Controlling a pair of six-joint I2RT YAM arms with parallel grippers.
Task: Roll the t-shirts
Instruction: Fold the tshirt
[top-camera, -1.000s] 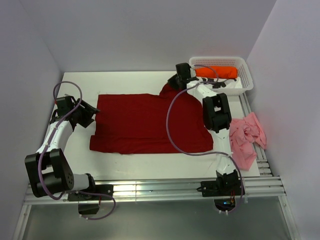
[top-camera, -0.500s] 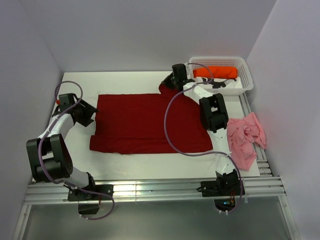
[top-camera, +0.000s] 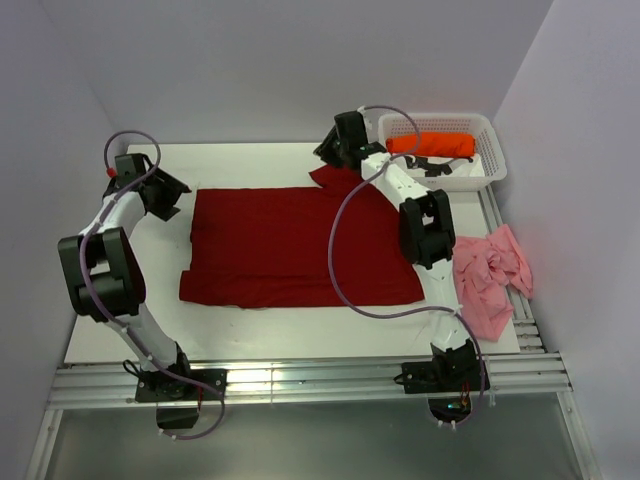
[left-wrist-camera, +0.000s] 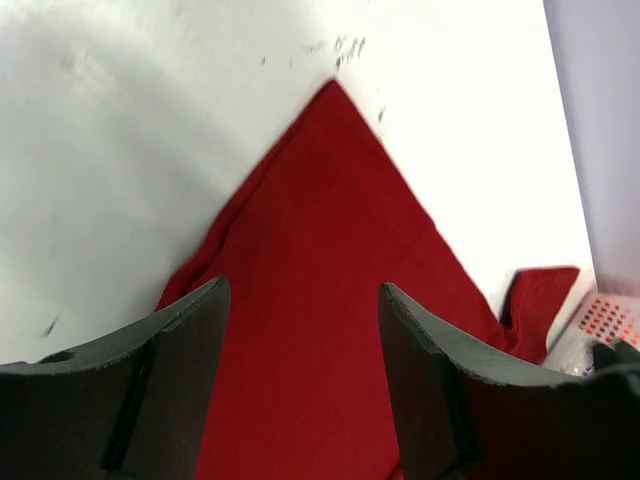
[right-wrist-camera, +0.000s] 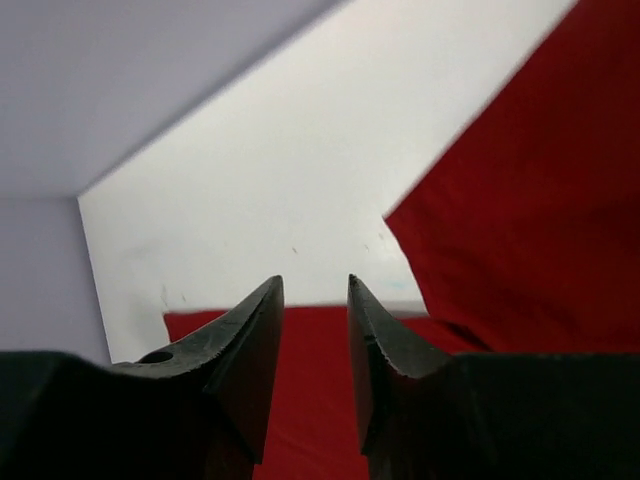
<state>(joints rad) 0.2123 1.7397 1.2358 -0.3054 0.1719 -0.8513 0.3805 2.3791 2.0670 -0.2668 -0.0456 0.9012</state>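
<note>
A dark red t-shirt (top-camera: 300, 245) lies spread flat in the middle of the table. My left gripper (top-camera: 177, 200) is open just above its far left corner; in the left wrist view the open fingers (left-wrist-camera: 300, 300) frame the red cloth (left-wrist-camera: 330, 230) and hold nothing. My right gripper (top-camera: 323, 155) hovers over the shirt's far right sleeve (top-camera: 328, 178); its jaws (right-wrist-camera: 315, 285) are a little apart and empty, with red cloth (right-wrist-camera: 520, 200) beneath. A rolled orange-red shirt (top-camera: 435, 145) lies in the basket. A pink shirt (top-camera: 490, 275) lies crumpled at the right.
The white mesh basket (top-camera: 497, 165) stands at the far right corner, close behind my right arm. White walls close off the table at the back and both sides. A metal rail (top-camera: 300, 380) runs along the near edge.
My left gripper has moved away from the shirt's left edge up to its far left corner. My right gripper has moved left, away from the basket. The shirt's far right sleeve has been drawn out to the left; the rest has hardly moved.
</note>
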